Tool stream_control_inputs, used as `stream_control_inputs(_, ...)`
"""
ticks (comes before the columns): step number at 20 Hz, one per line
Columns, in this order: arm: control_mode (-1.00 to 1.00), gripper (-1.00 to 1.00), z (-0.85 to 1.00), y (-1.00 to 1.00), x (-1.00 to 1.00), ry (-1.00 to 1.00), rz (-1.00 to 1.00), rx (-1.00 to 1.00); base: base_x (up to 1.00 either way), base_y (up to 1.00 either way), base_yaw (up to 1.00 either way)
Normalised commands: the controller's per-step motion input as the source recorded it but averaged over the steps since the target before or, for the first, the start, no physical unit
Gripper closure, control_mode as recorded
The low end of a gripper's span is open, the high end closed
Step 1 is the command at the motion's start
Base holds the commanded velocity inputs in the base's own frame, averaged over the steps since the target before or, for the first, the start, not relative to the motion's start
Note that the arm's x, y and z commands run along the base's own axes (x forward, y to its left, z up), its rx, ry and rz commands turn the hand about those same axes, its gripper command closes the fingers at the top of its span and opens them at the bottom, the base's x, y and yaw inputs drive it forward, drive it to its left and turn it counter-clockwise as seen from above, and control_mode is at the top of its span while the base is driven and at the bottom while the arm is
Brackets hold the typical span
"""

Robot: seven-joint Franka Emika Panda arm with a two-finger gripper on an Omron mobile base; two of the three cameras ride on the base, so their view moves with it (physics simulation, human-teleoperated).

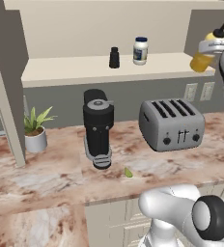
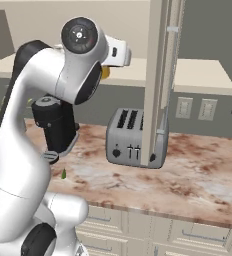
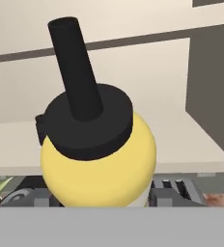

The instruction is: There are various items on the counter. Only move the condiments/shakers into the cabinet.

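Observation:
My gripper point(image 1: 209, 48) is shut on the yellow squeeze bottle point(image 1: 203, 57), which it holds tilted at the right end of the cabinet shelf point(image 1: 75, 70), just above the board's front edge. In the hand view the yellow squeeze bottle point(image 3: 99, 159) with its black cap and nozzle sits close up between the fingers. A sliver of the yellow bottle point(image 2: 105, 73) shows behind the arm in the right base view. The white jar with a dark blue lid point(image 1: 140, 50) and the short black shaker point(image 1: 114, 57) stand upright on the shelf, further left.
On the marbled counter point(image 1: 46, 178) stand a black coffee machine point(image 1: 98, 126), a silver toaster point(image 1: 172, 124) and a potted plant point(image 1: 35, 128), with a tiny green piece point(image 1: 128, 172) near the front edge. An open cabinet door point(image 2: 160, 80) hangs edge-on over the toaster point(image 2: 130, 137).

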Motion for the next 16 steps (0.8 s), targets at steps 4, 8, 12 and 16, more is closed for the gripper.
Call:
stream_control_inputs(4,-1.00,1.00,-0.06,0.00,0.35,0.00,0.00,0.00,0.00,0.00,0.00)
stream_control_inputs(8,-1.00,1.00,-0.08,0.00,0.45,0.00,0.00,0.00,0.00,0.00,0.00)
stream_control_inputs(12,-1.00,1.00,-0.11,0.00,0.54,0.00,0.00,0.00,0.00,0.00,0.00)
stream_control_inputs(16,-1.00,1.00,-0.11,0.00,0.48,0.00,0.00,0.00,0.00,0.00,0.00)
